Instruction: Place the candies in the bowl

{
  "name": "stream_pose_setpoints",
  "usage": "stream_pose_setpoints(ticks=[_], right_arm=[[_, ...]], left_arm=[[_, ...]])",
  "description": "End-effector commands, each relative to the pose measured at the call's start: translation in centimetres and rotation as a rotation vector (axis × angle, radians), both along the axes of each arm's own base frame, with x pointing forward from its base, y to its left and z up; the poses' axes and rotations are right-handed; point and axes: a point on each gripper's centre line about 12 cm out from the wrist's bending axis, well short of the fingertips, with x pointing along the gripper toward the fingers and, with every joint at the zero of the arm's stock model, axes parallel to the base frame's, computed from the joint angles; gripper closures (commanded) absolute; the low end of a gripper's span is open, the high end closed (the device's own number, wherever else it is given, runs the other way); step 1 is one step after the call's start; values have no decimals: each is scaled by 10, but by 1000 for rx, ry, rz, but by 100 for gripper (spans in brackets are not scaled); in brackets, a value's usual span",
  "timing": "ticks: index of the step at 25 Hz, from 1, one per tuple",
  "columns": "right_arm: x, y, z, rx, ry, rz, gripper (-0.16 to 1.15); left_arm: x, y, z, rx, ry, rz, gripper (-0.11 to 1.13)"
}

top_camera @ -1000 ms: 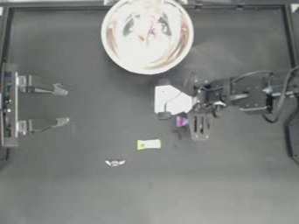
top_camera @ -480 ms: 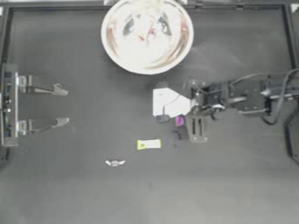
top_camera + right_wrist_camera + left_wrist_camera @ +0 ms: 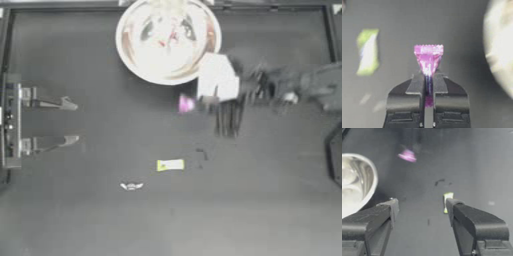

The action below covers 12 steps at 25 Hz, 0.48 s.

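Purple-magenta candy (image 3: 428,58), pinched by its lower end in the right hand (image 3: 428,82) just beside the bowl (image 3: 167,40), stands lengthwise along the fingers, serrated end pointing away from the wrist.

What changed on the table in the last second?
The right gripper, shut on the purple candy, lifted it off the table and swung toward the bowl. The yellow-green candy, the whitish candy and the parked left gripper stayed put.
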Motion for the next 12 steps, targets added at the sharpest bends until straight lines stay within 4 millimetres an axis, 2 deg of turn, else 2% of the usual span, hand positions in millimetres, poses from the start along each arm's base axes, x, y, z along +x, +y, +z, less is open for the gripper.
stream_pose_setpoints(ticks=[1,6,12], right_arm=[[-2,-28,30,-71,-142,-59,70],[-3,-68,37,-145,-253,-135,69],[18,-104,25,-183,-300,-175,69]], left_arm=[[1,0,2,-1,-10,-2,10],[1,0,3,-2,-12,-2,10],[1,0,2,-4,-11,0,10]])
